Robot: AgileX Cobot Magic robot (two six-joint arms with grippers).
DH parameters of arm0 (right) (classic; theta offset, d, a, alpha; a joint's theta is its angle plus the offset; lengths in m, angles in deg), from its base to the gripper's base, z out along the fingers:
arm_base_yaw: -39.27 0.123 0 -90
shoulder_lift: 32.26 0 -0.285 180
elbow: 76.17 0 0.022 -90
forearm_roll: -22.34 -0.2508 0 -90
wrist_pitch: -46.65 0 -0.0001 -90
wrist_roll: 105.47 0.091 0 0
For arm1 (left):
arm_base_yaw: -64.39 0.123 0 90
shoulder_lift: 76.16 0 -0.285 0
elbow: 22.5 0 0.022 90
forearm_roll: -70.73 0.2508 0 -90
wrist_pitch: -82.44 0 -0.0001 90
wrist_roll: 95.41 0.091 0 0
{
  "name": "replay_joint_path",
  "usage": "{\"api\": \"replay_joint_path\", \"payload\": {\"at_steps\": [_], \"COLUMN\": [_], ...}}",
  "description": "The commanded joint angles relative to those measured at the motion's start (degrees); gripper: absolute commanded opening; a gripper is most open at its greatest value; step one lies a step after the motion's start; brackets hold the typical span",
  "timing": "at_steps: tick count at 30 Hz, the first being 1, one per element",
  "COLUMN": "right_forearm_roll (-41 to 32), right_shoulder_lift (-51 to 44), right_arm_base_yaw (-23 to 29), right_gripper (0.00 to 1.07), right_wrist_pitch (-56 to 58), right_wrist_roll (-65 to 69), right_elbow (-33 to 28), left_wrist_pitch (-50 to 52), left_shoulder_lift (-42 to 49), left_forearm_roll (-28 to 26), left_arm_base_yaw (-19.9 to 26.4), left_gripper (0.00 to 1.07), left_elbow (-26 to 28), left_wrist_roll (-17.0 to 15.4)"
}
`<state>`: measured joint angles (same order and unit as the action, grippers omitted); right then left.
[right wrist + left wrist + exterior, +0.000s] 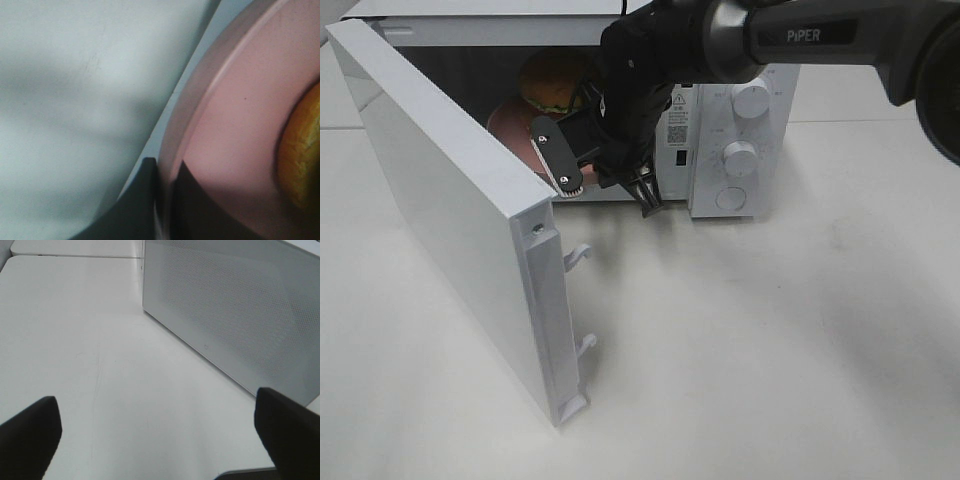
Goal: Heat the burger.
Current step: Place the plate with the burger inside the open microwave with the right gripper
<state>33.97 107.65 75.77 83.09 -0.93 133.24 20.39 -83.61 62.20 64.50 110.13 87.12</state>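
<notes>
Comparing views: only the high camera shows the burger (555, 80) inside the microwave (740, 130) cavity, sitting on the pink plate (510, 125), with the door (440, 200) swung wide. The right wrist camera adds the grip: the right gripper (165, 167) has its jaws pinched on the plate rim at the cavity mouth, with the bun edge close by. Only the left wrist camera shows the left gripper (155, 397), jaws wide apart above the table (75, 340), beside the door's mesh face. Hidden: from above, the right arm covers much of the cavity mouth, so the burger's lower layers and most of the plate are hard to make out.
</notes>
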Motion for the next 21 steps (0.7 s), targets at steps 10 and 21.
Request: {"api": "replay_joint_path", "payload": {"at_steps": [10,21], "right_forearm_roll": [0.8,0.8], "right_shoulder_lift": [2.1,2.1], "right_arm_base_yaw": [-0.2,-0.2], "right_gripper": [0.04,0.31], "right_wrist_pitch": [-5.4,-7.2], "right_wrist_roll": [0.7,3.8], "right_elbow": [4.5,4.5], "left_wrist_pitch": [0.7,0.7], "left_shoulder_lift": [0.8,0.8], "left_forearm_roll": [0.1,0.1], "left_arm_base_yaw": [-0.2,-0.2], "left_gripper": [0.99,0.99], "left_elbow": [-0.2,-0.2], "left_wrist_roll": [0.0,0.0]}}
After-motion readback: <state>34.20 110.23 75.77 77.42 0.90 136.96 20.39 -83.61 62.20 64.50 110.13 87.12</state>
